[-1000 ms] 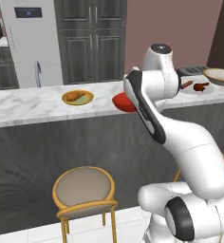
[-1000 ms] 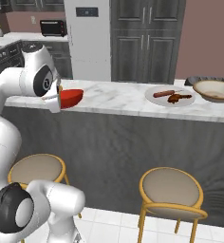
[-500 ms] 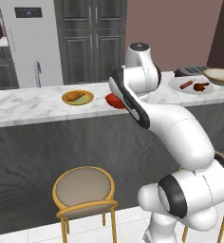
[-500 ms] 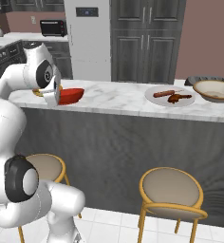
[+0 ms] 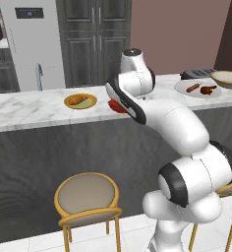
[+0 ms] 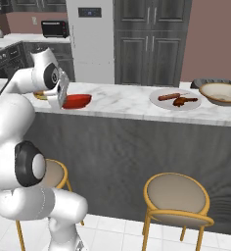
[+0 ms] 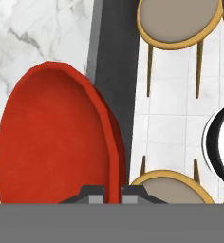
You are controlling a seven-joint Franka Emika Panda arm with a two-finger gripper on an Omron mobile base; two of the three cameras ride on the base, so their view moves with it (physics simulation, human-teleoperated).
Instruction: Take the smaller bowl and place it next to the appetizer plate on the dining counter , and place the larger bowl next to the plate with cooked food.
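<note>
A home kitchen: fridge (image 5: 32, 44), dark cabinets (image 6: 149, 41), marble dining counter (image 6: 122, 105), stools (image 5: 88, 197).

Dark grey panelled cabinets (image 5: 96, 47) along the back, beside a white fridge (image 6: 92, 39) with a small dark display. Dusky pink wall (image 5: 179, 34) to the right. Black microwave (image 6: 55, 28) on a rear worktop. White tiled floor (image 6: 117, 233). Round stools (image 5: 87, 197) with gold frames and taupe seats at a dark wood-grain front. Even, soft light.
</note>
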